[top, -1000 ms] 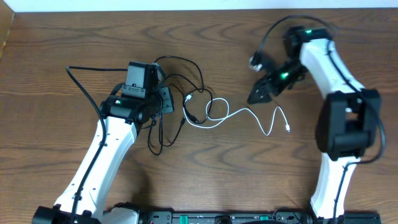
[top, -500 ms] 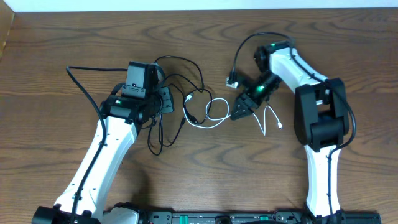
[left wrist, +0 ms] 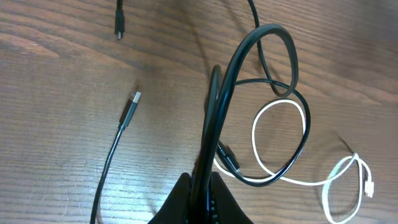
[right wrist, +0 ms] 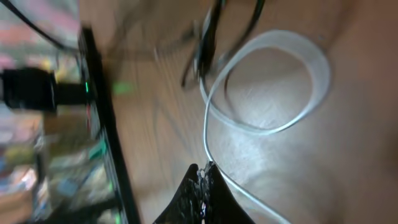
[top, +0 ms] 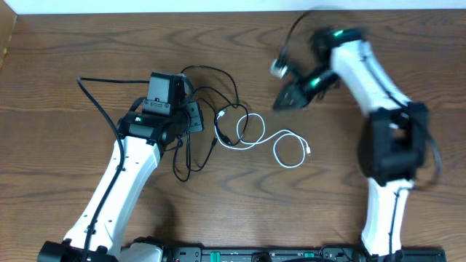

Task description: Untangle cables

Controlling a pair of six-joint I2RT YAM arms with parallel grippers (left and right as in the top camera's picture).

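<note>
Overhead cam faces straight down; both wrist cams close-in, prob. sharing white cable (right wrist: 320, 71).

Wooden table (top: 73, 44): black cable (top: 234, 91), white cable (top: 263, 139) lying crossed.

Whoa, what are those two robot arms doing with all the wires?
They are untangling two cables on the table. The left gripper is pinching a loop of the black cable. The right gripper hangs above the table near the white cable; its fingers look closed, with nothing in them. One white loop is crossed with the black cable, so the job is not done yet.
</note>
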